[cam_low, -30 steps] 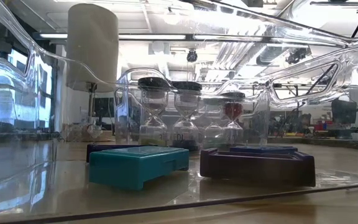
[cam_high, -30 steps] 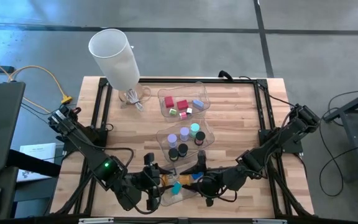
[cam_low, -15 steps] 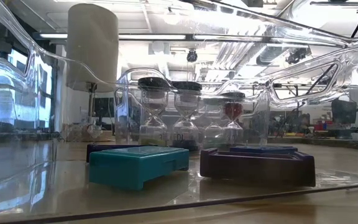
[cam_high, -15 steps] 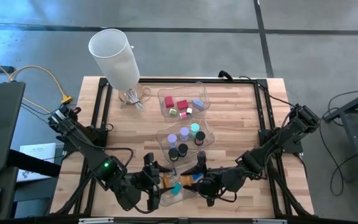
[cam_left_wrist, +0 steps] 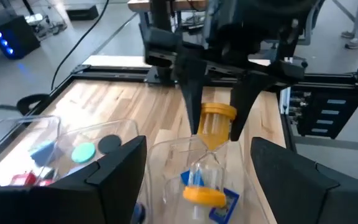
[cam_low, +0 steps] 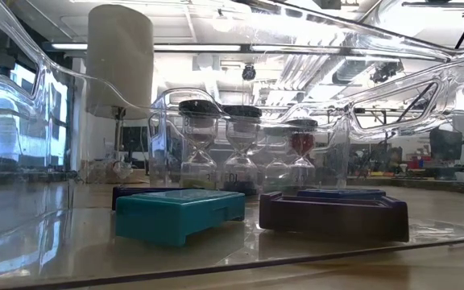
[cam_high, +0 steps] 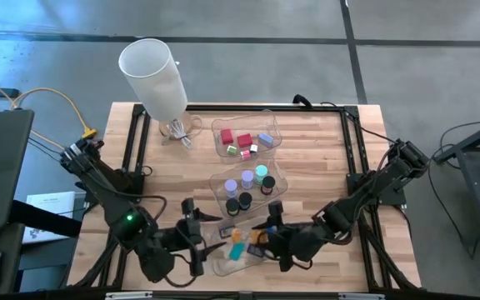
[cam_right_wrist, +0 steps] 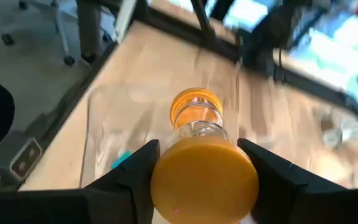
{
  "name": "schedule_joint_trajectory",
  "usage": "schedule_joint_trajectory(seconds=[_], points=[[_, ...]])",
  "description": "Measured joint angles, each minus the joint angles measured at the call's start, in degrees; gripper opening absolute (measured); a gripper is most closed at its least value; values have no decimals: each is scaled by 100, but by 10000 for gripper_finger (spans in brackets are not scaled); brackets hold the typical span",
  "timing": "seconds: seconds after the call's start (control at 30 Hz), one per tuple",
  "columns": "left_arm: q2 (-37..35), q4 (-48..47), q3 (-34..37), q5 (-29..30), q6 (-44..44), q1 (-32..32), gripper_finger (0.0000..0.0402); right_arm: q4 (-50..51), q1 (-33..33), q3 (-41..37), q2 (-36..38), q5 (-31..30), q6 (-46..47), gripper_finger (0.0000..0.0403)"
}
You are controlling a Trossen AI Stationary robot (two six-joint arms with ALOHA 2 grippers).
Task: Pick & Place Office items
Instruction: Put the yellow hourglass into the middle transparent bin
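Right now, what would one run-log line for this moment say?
left tool: open, empty | right tool: shut on orange hourglass | place: hourglass at nearest clear tray

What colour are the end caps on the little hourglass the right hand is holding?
Orange, on the hourglass gripped by the right hand; the right wrist view shows it best.

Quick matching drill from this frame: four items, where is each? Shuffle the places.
Items:
1. orange-capped clear hourglass
2. red plastic blocks
3. lilac short cylinder
4. flat teal rectangular box

Places:
A. middle clear tray
B. clear tray nearest the arm bases
C. between the fingers of the right gripper
D. far clear tray

Pairs: 1-C, 2-D, 3-A, 4-B
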State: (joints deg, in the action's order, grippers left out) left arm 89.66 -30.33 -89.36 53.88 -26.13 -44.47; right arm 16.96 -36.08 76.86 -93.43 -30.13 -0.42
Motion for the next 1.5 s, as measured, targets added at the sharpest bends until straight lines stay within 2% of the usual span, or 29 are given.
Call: schedule_joint_trajectory(seconds=[0.13,0.33,0.5,0.73,1.07,1.3,1.5], points=[[-221,-750,0,-90,-449,-26,281,761,100,20,0,-19,749,184],[-427,-2145,-1,-277,-1363,-33,281,2376,434,506,0,58,1812,184],[-432,-2896,-2,-314,-1964,-33,281,3394,911,952,0,863,2232,184],[-432,-3934,-1,-319,-2838,-35,281,3838,1591,1034,0,1580,2005,184],[-432,-4172,70,-311,-3125,-79,282,3919,2071,1059,-142,1872,1387,184],[-432,-4168,70,-297,-3139,-151,282,4517,2153,1819,-801,1916,1078,184],[-432,-4167,75,-284,-3169,-213,282,5234,2149,2494,-1348,1709,1064,185]])
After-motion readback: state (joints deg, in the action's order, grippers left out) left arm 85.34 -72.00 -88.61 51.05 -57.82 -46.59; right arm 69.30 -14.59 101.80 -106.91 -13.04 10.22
